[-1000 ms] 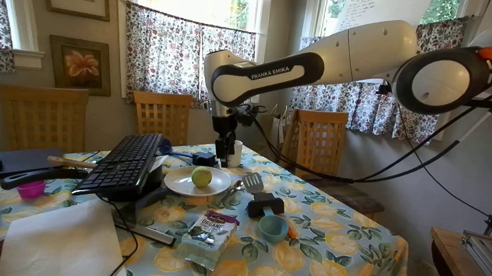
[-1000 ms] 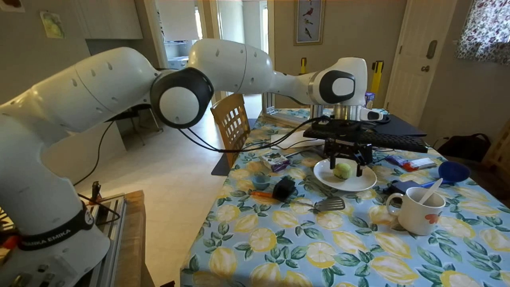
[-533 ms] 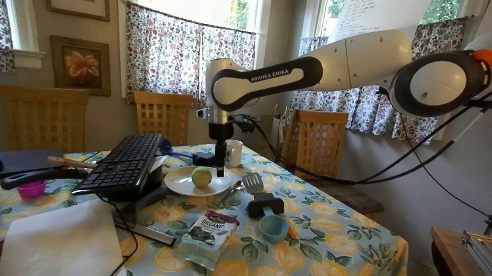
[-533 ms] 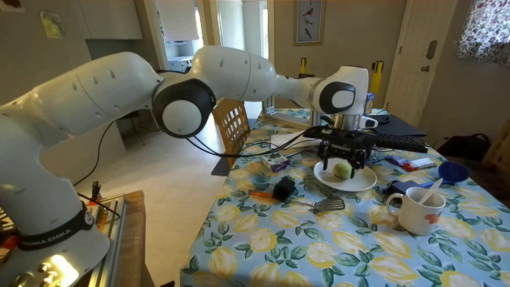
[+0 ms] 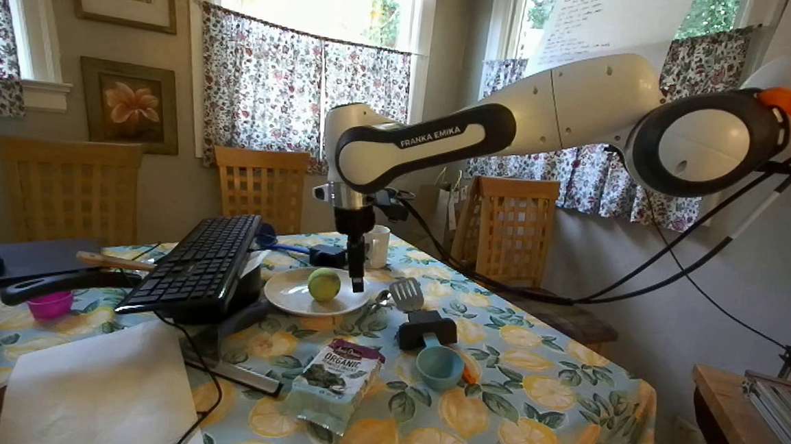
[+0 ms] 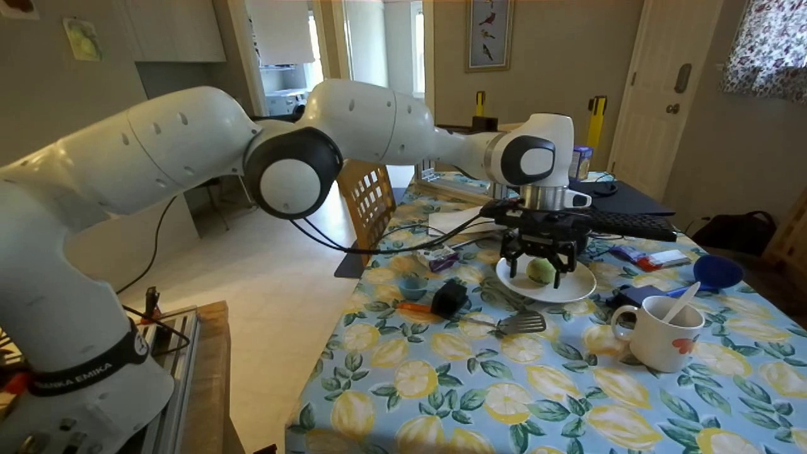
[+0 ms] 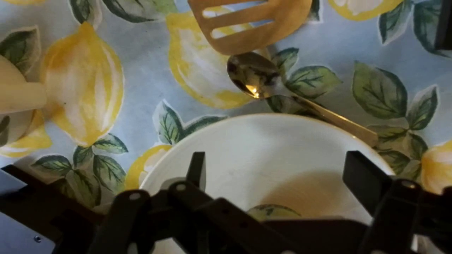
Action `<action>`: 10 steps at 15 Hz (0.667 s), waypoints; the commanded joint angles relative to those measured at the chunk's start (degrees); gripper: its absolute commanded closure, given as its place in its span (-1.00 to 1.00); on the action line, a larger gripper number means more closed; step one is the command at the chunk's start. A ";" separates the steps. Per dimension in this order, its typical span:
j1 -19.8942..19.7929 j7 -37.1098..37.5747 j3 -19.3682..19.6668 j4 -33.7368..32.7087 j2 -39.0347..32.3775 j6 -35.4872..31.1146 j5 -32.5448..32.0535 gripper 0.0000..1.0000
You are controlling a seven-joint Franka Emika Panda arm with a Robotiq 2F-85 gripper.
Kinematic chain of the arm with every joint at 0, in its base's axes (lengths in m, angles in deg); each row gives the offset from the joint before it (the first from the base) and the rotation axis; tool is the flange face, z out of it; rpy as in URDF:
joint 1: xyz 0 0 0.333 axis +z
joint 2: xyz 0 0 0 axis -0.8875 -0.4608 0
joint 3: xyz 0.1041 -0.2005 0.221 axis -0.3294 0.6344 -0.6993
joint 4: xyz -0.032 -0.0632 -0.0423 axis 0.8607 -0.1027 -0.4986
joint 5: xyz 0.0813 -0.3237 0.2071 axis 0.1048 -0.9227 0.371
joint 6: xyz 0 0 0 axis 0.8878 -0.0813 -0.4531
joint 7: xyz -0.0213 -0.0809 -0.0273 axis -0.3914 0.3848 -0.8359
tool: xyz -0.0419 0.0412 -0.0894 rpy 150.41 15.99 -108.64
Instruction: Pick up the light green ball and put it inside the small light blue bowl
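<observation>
Lemon-printed cloth [image 6: 473, 378] spreads beneath a white plate [image 5: 293, 293] bearing the light green ball [image 5: 324, 284] (the small light blue bowl [image 5: 439, 367] stands well apart); over the plate hangs the gripper [image 7: 277, 165], jaws parted wide.

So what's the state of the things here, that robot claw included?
Gripper, open, holding nothing.
Plate, right side up.
Ball, resting on the plate.
Bowl, upright, no ball inside.
Mug, upright, white utensil inside.
Spatula, lying down.
Spoon, lying down.
Snack packet, lying down; sealed or opened, cannot tell.
Keyboard, propped up at a slant.
</observation>
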 commanded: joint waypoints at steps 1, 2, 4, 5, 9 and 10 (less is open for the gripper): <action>0.43 0.74 0.69 -0.06 0.00 0.00 -0.38 -1.00; 0.74 1.23 1.06 -0.08 0.00 0.00 -0.65 -1.00; 1.02 1.61 1.33 -0.08 0.00 0.00 -0.80 -1.00; 1.05 1.64 1.40 -0.08 0.00 0.00 -0.82 -1.00; 0.95 0.17 1.08 0.06 -0.11 -1.08 -0.88 -1.00; 1.01 -0.24 1.03 0.08 -0.10 -1.42 -0.95 -1.00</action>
